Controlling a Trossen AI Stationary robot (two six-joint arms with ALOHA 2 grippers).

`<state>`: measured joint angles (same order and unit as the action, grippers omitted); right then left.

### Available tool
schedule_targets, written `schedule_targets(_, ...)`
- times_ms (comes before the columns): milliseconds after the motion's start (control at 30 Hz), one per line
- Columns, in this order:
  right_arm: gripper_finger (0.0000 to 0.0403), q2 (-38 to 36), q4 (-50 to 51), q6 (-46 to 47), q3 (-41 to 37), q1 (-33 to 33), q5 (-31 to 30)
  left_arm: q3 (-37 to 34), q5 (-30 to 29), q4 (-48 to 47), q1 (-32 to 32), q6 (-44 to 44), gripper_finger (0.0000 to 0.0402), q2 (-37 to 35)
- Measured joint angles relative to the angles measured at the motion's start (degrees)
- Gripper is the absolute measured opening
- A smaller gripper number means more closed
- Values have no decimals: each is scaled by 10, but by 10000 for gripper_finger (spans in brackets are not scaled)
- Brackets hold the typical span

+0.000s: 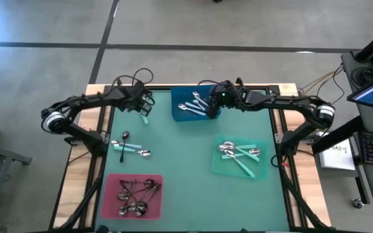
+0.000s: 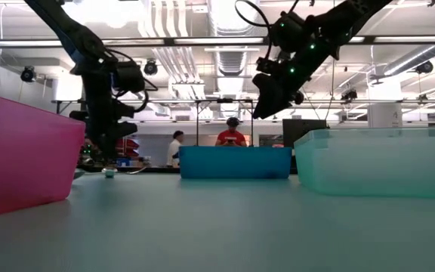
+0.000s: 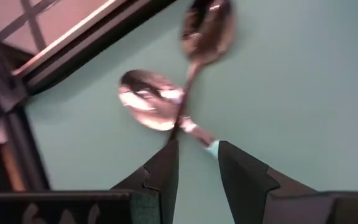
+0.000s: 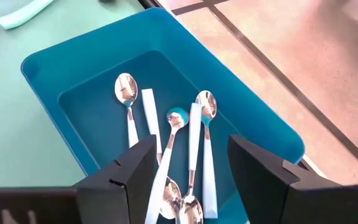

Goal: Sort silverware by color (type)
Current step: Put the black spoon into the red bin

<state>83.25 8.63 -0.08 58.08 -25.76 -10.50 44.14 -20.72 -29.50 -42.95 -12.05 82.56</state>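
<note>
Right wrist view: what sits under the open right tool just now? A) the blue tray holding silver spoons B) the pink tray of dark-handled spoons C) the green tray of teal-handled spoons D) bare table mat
A: the right tool hangs open over the blue rectangular plastic tray, with shiny silver metal spoons lying inside it.

From table height the pink tray (image 2: 21, 155) runs off the left edge, and the walls of all three trays hide their spoons. The two spoons (image 3: 166, 99) at the left gripper (image 3: 194, 163) are blurred, their handles hidden behind its fingers (image 3: 160, 171).
</note>
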Motion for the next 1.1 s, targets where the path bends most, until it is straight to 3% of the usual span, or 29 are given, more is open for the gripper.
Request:
schedule_targets(300,187,-3,7,-4,0,0,0,0,23,-16,-46,0,98,12)
schedule_targets(833,183,-3,11,-6,0,0,0,27,24,-21,-69,29,98,113)
schedule_targets(1100,183,-3,15,-6,0,0,1,73,87,-84,-81,74,85,154)
